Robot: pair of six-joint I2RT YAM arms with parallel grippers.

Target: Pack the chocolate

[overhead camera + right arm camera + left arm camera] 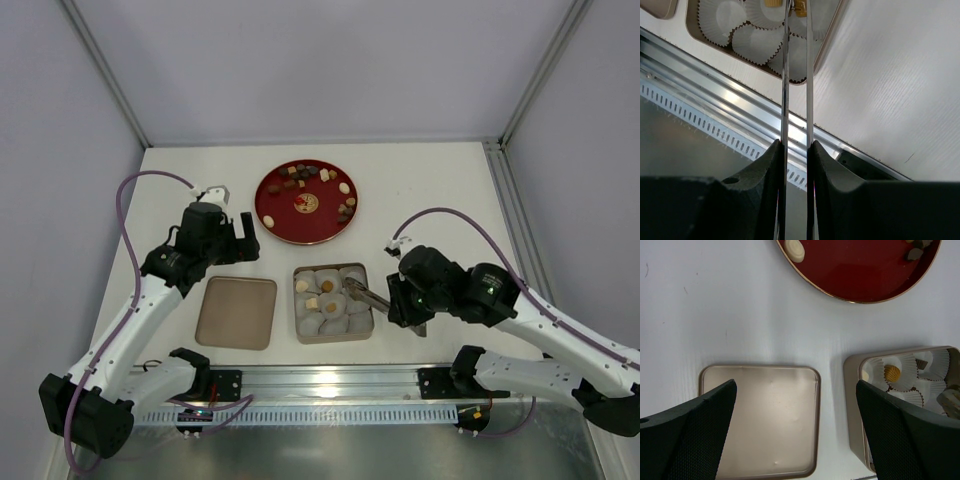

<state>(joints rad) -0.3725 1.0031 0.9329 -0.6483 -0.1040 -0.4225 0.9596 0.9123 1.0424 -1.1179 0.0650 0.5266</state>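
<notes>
Several chocolate pieces (305, 182) lie on a round red plate (272, 216) at the back. In front of it stands a square tin (333, 340) lined with white paper cups, and a few cups hold chocolate (327, 286). My right gripper (396, 300) is shut on metal tongs (362, 296), whose tips reach over the tin. In the right wrist view a tan piece (800, 7) shows between the tong blades (785, 75); whether it is pinched I cannot tell. My left gripper (795, 385) hangs open above the tin's lid (760, 420), holding nothing.
The flat tan lid (237, 312) lies left of the tin. An aluminium rail (330, 382) runs along the near table edge. A cream piece (794, 249) sits near the plate's rim. White walls with metal frame posts (540, 75) enclose the table.
</notes>
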